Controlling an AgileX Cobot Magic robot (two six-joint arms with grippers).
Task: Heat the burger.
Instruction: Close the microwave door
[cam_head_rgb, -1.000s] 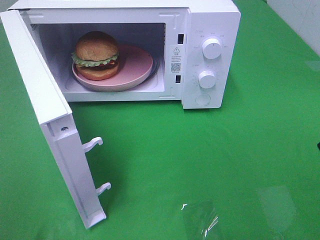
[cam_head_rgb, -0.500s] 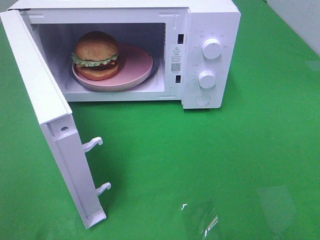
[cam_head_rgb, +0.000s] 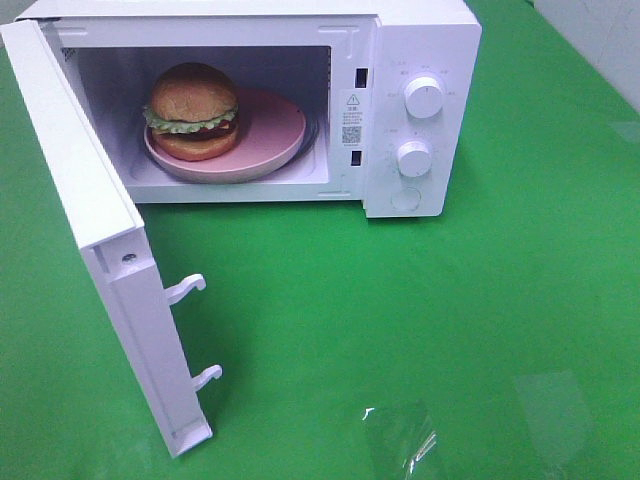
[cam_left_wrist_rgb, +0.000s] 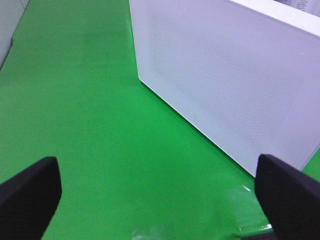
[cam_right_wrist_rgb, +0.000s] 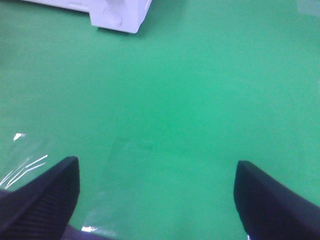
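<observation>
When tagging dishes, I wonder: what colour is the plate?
Pink plate, clearest in the exterior high view.

1. Microwave (cam_head_rgb: 430, 40): the picture edge at 12 o'clock cuts off the casing top in the exterior high view.
2. Plate (cam_head_rgb: 275, 130): the burger (cam_head_rgb: 193, 110) covers its 9 o'clock portion.
3. Warning sticker (cam_head_rgb: 352, 118) and print around the upper knob (cam_head_rgb: 424, 97): too small to read.
4. Left gripper (cam_left_wrist_rgb: 159, 195) and right gripper (cam_right_wrist_rgb: 160, 197): wrist views show only the dark fingertips; the frame edges cut off the rest.

A bright green cloth covered the worktop (cam_head_rgb: 520, 300). Past its far right corner showed a pale grey surface (cam_head_rgb: 600, 35). Light glinted off a clear film patch (cam_head_rgb: 400, 440) near the front edge.
</observation>
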